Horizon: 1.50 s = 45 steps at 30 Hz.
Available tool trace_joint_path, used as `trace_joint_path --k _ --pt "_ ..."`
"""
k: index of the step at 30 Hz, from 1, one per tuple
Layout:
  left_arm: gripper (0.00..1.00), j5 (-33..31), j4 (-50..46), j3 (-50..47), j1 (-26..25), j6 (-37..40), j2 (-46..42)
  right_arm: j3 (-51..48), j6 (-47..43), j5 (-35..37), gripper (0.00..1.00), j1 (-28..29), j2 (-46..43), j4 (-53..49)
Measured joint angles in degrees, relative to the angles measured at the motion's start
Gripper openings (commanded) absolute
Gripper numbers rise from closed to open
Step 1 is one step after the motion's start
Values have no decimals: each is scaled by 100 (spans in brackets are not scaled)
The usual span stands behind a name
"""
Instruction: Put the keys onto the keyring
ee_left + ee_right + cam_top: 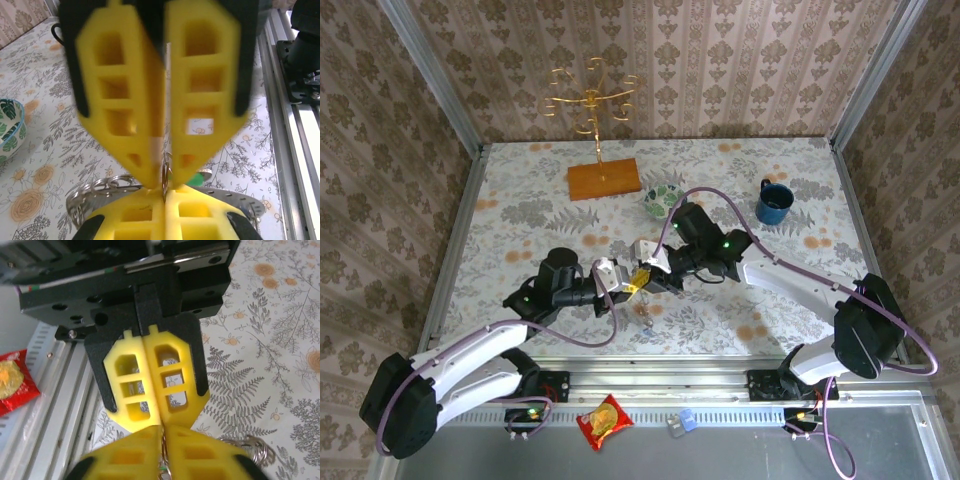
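Observation:
My left gripper (628, 284) and right gripper (652, 277) meet tip to tip over the table's near middle. The left is shut on one thin metal split ring (165, 174), seen edge-on between the yellow pads; it also shows in the right wrist view (162, 442). Just behind it is the green key head (200, 178). The wide flat keyring (243, 202), grey metal with small holes, lies under my left fingers (135, 215). The right fingers (205, 100) hang above it. The blue key shows in the top view.
A few small rings (252, 450) hang on the flat keyring. The patterned bowl (662, 201), blue mug (773, 203) and gold stand on a wooden base (604, 179) sit farther back. A red snack packet (604, 421) lies on the front rail.

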Motion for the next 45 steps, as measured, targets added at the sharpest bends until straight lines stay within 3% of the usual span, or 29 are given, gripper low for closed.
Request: trace_joint_path --k 3,9,22,27,33,40,45 --pt "0 -15 -7 -2 0 -2 -2 -321 227 -103 36 -125 -188 369" --pt "0 -13 227 -173 0 -26 -57 -984 643 -85 37 -310 -527 907" --pt "0 -7 437 -264 0 -50 -83 -1115 876 -107 26 -310 -463 1193" --pt "0 -28 522 -299 4 -72 -109 -955 820 -267 7 -310 -229 1082" --pt "0 -35 527 -345 15 -72 -170 -916 715 -254 3 -310 -216 903" --pt "0 -42 909 -525 -11 -210 -205 -916 706 -190 7 -284 -142 890" --pt "0 -55 1115 -640 -98 -232 -205 -918 820 -219 28 -227 -28 953"
